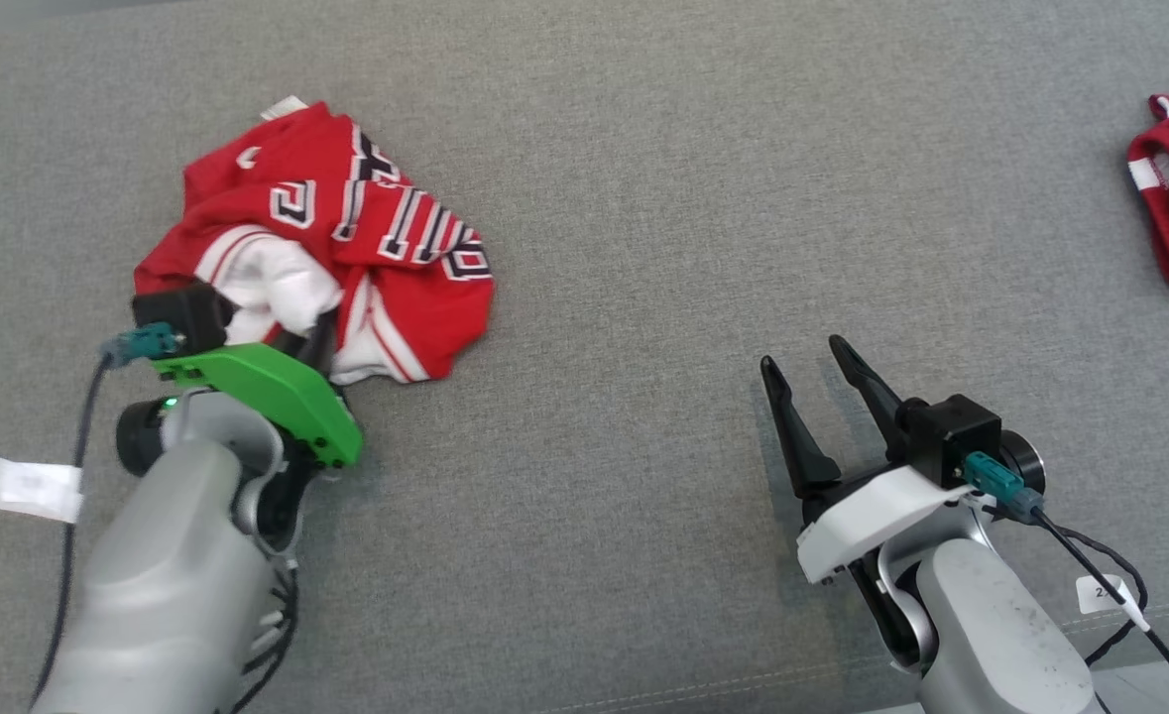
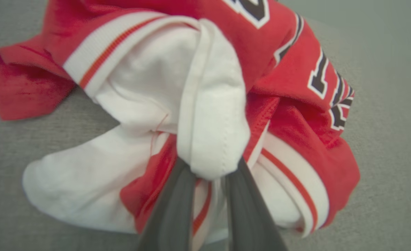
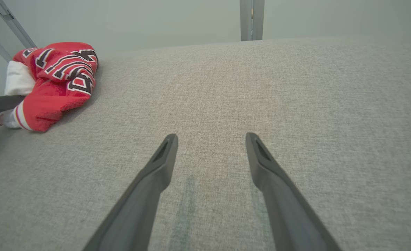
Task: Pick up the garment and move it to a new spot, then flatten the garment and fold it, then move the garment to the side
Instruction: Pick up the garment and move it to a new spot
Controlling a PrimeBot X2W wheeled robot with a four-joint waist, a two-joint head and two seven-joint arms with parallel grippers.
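At left on surface [image 1: 643,198], crumpled garment [image 1: 346,228], axis unclear, in grip of left pincer [image 2: 210,172]; right pincer [image 1: 802,353] agape.

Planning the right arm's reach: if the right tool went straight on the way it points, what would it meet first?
Probably just the grey cloth surface: the right tool points over bare fabric, with the red garment well off to its left. How soon it would touch is unclear.

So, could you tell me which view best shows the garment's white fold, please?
Left wrist view: the white fold sits close, pinched between the left jaws. Head view: smaller, partly hidden. Right wrist view: a distant patch.
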